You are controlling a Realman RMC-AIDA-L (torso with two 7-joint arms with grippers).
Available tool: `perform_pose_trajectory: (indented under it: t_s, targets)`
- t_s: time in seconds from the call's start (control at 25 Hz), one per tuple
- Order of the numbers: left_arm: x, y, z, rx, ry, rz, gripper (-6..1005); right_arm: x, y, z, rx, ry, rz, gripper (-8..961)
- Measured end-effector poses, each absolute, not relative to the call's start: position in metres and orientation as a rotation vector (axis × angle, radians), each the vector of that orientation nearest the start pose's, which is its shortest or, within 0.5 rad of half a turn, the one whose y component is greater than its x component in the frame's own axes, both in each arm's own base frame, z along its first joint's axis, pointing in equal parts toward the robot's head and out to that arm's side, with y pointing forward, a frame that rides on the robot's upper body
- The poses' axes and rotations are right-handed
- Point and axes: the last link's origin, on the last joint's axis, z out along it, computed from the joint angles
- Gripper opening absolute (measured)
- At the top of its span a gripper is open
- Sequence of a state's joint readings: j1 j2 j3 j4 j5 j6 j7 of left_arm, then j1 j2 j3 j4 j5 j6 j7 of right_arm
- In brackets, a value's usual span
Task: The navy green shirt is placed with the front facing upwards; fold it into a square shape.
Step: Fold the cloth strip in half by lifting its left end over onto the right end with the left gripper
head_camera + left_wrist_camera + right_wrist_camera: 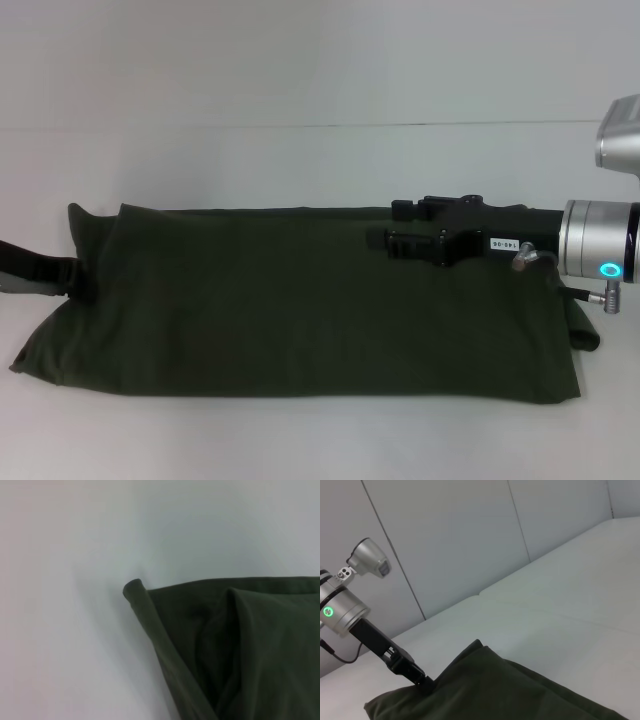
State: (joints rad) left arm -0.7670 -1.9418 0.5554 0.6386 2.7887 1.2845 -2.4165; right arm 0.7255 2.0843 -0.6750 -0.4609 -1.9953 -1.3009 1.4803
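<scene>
A: In the head view, what is lying across the middle of the frame?

B: The navy green shirt (300, 300), already folded into a long band, is spreading over the white bench (300, 160) from the left edge to the lower right. The right gripper (400, 225) is reaching in from the right, hovering over the band's upper right edge. It is not gripping cloth. The left gripper (62, 278) is sitting at the far left, at the shirt's end; its opening I cannot tell.

A: And the left wrist view?

B: The shirt (240, 650) is filling the lower right, with a rolled corner poking toward the centre. The layers are bunching softly.

A: The right wrist view?

B: The shirt (485, 690) is occupying the bottom, and the left gripper (422, 680) is pressing at its edge in the lower left.

A: How will it handle?

B: Light, limp, likely sagging and sliding; I'd be pinching both end corners through all layers.
</scene>
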Motion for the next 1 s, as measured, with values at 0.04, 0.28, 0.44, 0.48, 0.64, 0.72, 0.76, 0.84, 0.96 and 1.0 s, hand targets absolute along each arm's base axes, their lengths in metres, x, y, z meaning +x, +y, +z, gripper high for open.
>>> perform_pose_trajectory:
  t_s: [0.04, 0.28, 0.44, 0.48, 0.64, 0.72, 0.76, 0.84, 0.96, 1.0]
  targets:
    - [-0.317, 0.396, 0.059, -2.093, -1.623, 0.111, 61, 0.226, 0.382, -0.036, -2.643, 0.8, 0.686, 715]
    - [-0.317, 0.396, 0.061, -2.056, -1.667, 0.105, 59, 0.226, 0.382, -0.035, -2.642, 0.8, 0.688, 715]
    - [-0.316, 0.395, 0.062, -2.058, -1.677, 0.076, 57, 0.226, 0.383, -0.035, -2.643, 0.799, 0.688, 715]
    - [-0.316, 0.395, 0.062, -2.061, -1.677, 0.075, 57, 0.226, 0.383, -0.035, -2.643, 0.799, 0.688, 715]
    - [-0.315, 0.394, 0.063, -2.076, -1.67, 0.077, 56, 0.226, 0.382, -0.035, -2.645, 0.801, 0.69, 715]
    - [-0.313, 0.395, 0.062, -2.088, -1.67, 0.059, 55, 0.226, 0.381, -0.036, -2.646, 0.802, 0.69, 715]
    - [-0.312, 0.395, 0.062, -2.095, -1.671, 0.049, 55, 0.226, 0.381, -0.036, -2.646, 0.802, 0.69, 715]
    - [-0.307, 0.395, 0.062, -2.112, -1.679, -0.004, 54, 0.226, 0.381, -0.036, -2.646, 0.802, 0.69, 715]
    - [-0.304, 0.395, 0.064, -2.129, -1.691, -0.057, 53, 0.226, 0.381, -0.036, -2.646, 0.803, 0.69, 716]
    - [-0.303, 0.394, 0.065, -2.137, -1.694, -0.067, 53, 0.226, 0.381, -0.036, -2.646, 0.803, 0.69, 716]
